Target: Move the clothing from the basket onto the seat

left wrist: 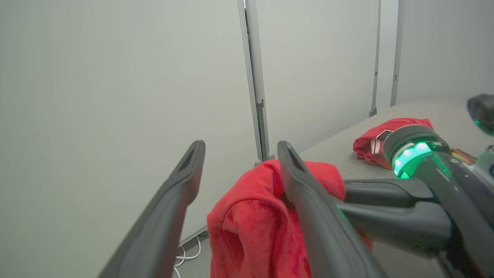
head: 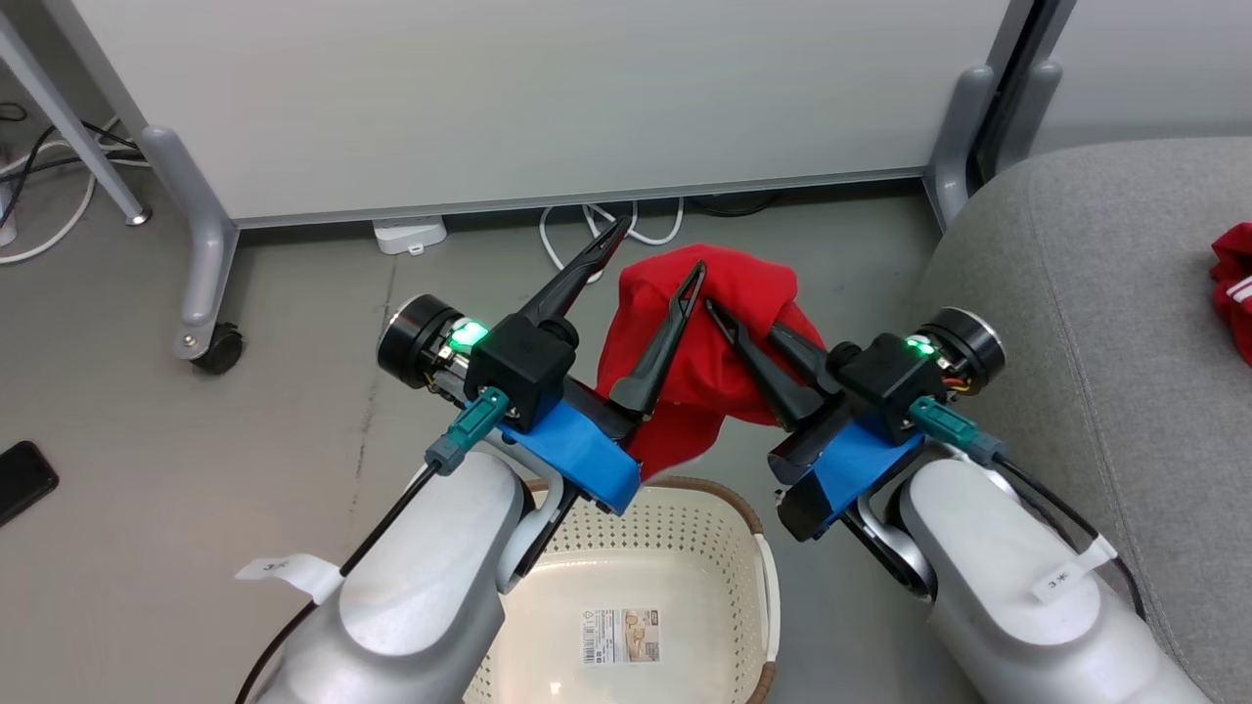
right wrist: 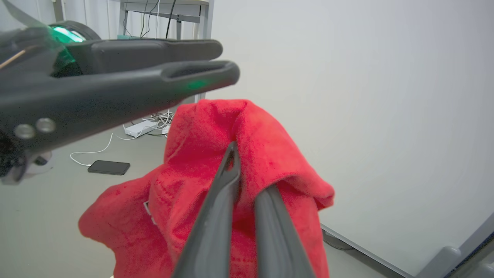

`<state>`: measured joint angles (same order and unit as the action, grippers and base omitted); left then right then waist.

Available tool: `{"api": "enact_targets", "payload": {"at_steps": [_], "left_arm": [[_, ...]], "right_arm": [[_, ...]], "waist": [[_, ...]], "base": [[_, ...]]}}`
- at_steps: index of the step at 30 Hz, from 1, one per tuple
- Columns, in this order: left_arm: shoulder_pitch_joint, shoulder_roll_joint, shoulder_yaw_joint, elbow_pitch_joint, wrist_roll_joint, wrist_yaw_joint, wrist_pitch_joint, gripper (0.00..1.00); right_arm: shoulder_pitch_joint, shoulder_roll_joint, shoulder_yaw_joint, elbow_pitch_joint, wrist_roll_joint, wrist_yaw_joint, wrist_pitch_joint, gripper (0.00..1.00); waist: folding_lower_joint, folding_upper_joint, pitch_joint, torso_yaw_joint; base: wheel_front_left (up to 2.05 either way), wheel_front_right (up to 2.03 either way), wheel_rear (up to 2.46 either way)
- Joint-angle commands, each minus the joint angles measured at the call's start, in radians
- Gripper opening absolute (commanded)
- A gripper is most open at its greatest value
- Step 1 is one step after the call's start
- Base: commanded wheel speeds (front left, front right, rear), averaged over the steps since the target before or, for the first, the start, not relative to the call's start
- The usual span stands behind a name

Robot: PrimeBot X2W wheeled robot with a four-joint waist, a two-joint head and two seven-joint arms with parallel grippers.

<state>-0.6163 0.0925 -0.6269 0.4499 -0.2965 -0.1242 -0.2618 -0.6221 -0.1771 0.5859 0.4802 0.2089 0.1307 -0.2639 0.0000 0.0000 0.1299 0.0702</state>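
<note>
The basket [head: 685, 513] sits nearest, under both arms. Just beyond it, the jaws of the right gripper [head: 712, 307] clench the red shirt [head: 704, 391], which hangs vertically, tail pointing down; the left gripper [head: 663, 244] gapes beside it. A second shirt [head: 1234, 279] lies on the seat [head: 1076, 293], far right.

R end effector [head: 709, 305] clamps red shirt [head: 709, 376] near basket [head: 675, 513]; L end effector [head: 663, 244] splayed.

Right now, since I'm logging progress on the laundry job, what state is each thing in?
left gripper: open, gripping nothing.
right gripper: shut on the held shirt.
held shirt: hanging bunched, clear of the basket.
other shirt: lying crumpled on the seat.
basket: upright, empty of clothing.
</note>
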Motion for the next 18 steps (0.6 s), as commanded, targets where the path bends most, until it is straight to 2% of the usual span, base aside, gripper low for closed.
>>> {"api": "enact_targets", "payload": {"at_steps": [1, 7, 18], "left_arm": [[0.011, 0.004, 0.008, -0.009, 0.007, 0.003, -0.005, 1.00], [0.020, 0.020, 0.020, -0.041, 0.032, 0.010, -0.005, 1.00], [-0.008, 0.033, 0.004, -0.066, 0.061, 0.000, -0.005, 1.00]], "right_arm": [[0.016, -0.005, -0.021, -0.015, -0.008, 0.000, -0.001, 0.00], [0.059, -0.017, -0.124, -0.071, -0.033, 0.000, -0.001, 0.00], [0.152, -0.043, -0.323, -0.182, -0.074, 0.000, -0.001, 0.00]], "waist": [[0.0000, 0.0000, 0.008, -0.012], [0.0000, 0.0000, 0.049, -0.083], [0.0000, 0.0000, 0.136, -0.253]], "base": [[0.00, 0.00, 0.00], [0.00, 0.00, 0.00], [0.00, 0.00, 0.00]]}}
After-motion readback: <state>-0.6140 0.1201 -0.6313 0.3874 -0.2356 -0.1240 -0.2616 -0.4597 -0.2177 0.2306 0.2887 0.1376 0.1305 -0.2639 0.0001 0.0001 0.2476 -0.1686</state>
